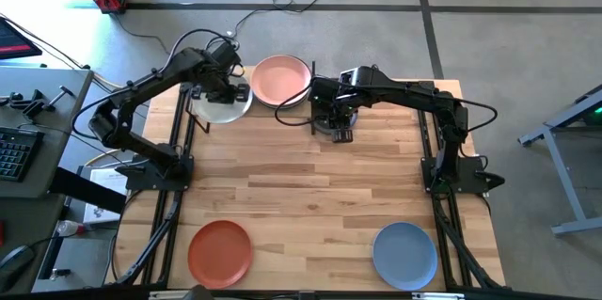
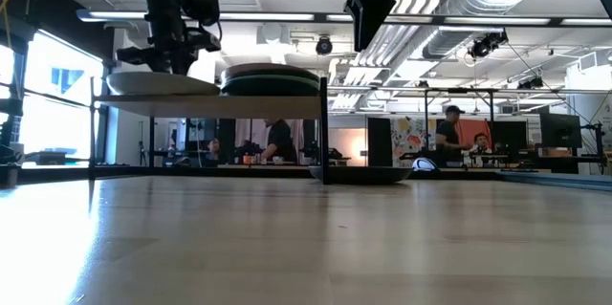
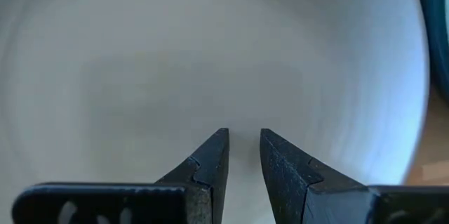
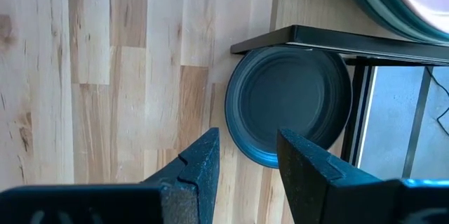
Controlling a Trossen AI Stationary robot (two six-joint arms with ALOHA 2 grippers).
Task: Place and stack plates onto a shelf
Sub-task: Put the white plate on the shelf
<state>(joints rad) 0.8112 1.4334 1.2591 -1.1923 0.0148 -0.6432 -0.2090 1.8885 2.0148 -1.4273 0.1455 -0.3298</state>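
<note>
The shelf stands at the table's far left. An off-white plate rests on its board at the left. Beside it on the board is a stack topped by a pink plate, with a dark teal plate under it. My left gripper hangs open just above the off-white plate, pointing down, with nothing between its fingers. A charcoal plate lies flat on the table by the shelf's right end. My right gripper is open well above the charcoal plate, also pointing down.
A terracotta plate lies near the table's front edge at the left and a blue plate at the right. The black uprights of the shelf frame stand close to the charcoal plate. Bare wood lies between the shelf and the front plates.
</note>
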